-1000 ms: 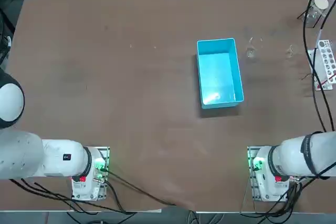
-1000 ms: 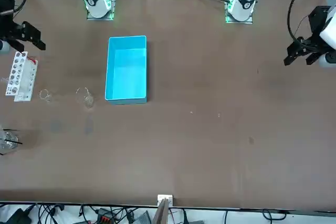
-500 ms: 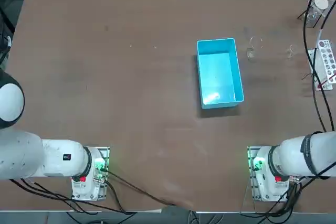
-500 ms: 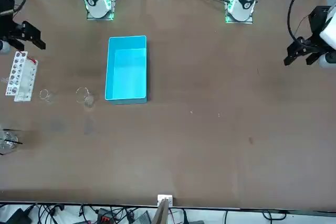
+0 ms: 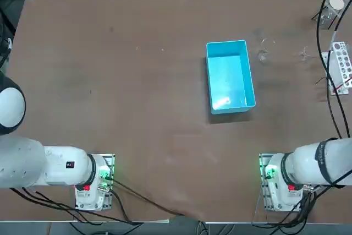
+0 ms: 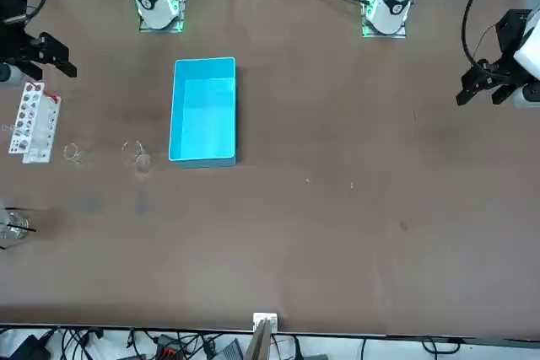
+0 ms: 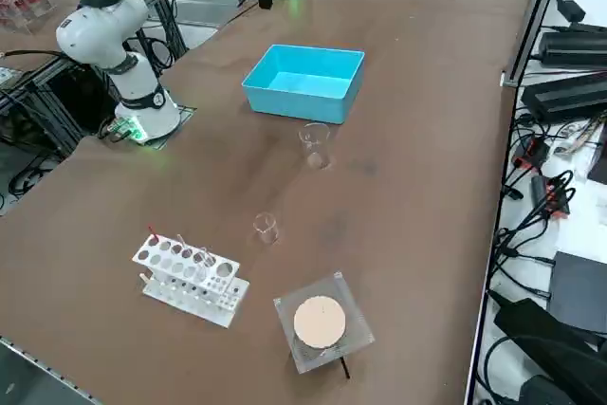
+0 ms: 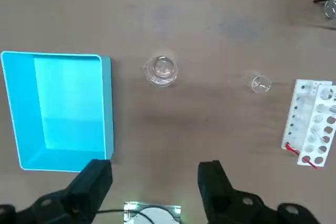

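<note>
My right gripper hangs open high above the table's right side, with nothing between its fingers. In the front view the right gripper sits at the picture's left edge, just above a white test tube rack. Below it, the wrist view takes in an empty light blue bin, a clear glass beaker, a smaller beaker and the rack. The bin lies right of the table's middle in the top view.
A clear square box with a tan disc stands near the far right corner, beyond the rack. The two beakers stand between bin and rack. Cables run along the table's far edge.
My right gripper has shifted slightly in the front view, a little toward the robot's side. Nothing on the table has moved.
</note>
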`<state>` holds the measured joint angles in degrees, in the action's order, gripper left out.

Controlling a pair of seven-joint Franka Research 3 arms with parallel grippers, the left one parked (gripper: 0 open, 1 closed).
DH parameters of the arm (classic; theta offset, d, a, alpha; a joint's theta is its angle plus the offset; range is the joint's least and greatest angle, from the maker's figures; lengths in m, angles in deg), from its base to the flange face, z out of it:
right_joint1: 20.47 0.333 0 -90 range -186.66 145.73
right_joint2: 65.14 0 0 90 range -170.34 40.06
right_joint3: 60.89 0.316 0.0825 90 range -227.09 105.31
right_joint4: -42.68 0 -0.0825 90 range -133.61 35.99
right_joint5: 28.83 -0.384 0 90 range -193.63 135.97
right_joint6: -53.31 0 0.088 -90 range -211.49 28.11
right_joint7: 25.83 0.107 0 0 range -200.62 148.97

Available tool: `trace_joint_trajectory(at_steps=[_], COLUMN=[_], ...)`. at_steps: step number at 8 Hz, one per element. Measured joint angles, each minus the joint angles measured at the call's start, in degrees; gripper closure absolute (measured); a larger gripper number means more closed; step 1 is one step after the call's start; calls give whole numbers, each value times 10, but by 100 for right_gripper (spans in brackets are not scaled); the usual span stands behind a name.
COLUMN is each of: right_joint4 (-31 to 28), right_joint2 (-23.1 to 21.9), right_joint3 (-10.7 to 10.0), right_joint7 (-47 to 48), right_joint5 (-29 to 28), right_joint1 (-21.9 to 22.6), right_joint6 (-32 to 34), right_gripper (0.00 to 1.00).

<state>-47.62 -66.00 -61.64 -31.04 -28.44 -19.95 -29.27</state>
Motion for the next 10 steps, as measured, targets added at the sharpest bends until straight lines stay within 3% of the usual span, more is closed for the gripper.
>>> trace_joint_trajectory(at_steps=[2, 4, 6, 8, 10], right_joint4=[0, 0, -1, -2, -33], right_joint2=[8, 19, 38, 57, 63], right_joint3=[0, -5, -12, -14, -10], right_joint7=[0, 5, 45, 160, 311], right_joint5=[1, 2, 7, 55, 132], right_joint1=[0, -7, -38, -46, -44], right_joint6=[6, 56, 93, 93, 50], right_gripper=[0, 0, 0, 0, 0])
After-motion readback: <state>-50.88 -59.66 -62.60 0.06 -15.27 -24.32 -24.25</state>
